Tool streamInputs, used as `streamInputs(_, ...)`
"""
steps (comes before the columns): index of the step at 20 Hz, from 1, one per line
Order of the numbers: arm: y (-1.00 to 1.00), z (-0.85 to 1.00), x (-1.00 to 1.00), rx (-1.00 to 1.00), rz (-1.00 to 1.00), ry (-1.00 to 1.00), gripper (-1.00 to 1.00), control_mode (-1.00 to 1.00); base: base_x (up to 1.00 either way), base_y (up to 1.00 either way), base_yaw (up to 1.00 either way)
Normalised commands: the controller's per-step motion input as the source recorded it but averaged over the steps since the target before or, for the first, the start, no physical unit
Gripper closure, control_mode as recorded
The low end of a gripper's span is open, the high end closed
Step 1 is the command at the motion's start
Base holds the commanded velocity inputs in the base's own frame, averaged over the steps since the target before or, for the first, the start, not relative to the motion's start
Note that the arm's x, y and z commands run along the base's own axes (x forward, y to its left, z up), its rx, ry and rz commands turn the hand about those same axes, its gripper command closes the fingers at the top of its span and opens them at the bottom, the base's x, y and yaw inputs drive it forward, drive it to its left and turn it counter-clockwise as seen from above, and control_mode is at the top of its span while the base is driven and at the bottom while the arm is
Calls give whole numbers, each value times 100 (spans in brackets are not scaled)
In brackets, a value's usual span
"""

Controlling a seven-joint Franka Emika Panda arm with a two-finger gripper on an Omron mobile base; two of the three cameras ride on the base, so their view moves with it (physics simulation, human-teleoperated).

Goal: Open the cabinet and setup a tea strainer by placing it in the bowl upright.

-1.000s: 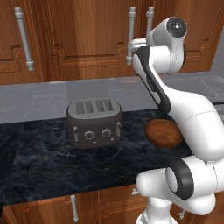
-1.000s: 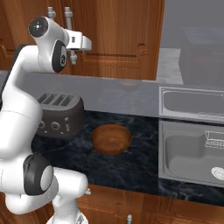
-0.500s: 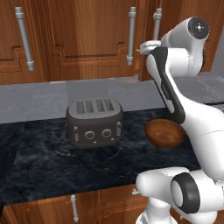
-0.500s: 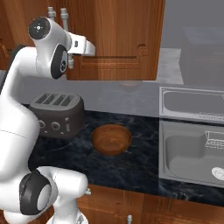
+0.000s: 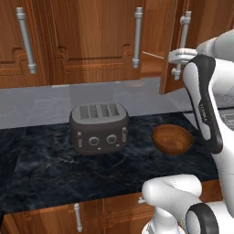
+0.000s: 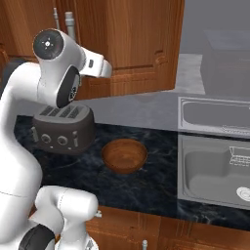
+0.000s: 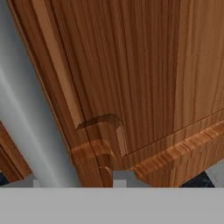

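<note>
While the arm reaches high beside the cabinet (image 5: 173, 45) door's handle (image 5: 183, 41), now swung further ajar, I cannot tell the fingers' state.

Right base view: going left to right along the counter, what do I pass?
Toaster → bowl → sink basin, which has a wire rack at its far right.

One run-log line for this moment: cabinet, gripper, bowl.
cabinet: right door ajar | gripper: at its bar handle, grip unclear | bowl: empty, on counter right of toaster
</note>
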Motion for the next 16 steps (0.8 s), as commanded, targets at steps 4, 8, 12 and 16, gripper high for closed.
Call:
streamInputs(4, -60, 17, -97, 10, 7, 2, 100, -100, 0, 0, 0)
streamInputs(8, -56, 24, -85, 9, 9, 9, 100, -100, 0, 0, 0)
streamInputs(12, -66, 15, -93, 11, 9, 5, 100, -100, 0, 0, 0)
streamInputs(16, -64, 1, -60, 7, 10, 0, 100, -100, 0, 0, 0)
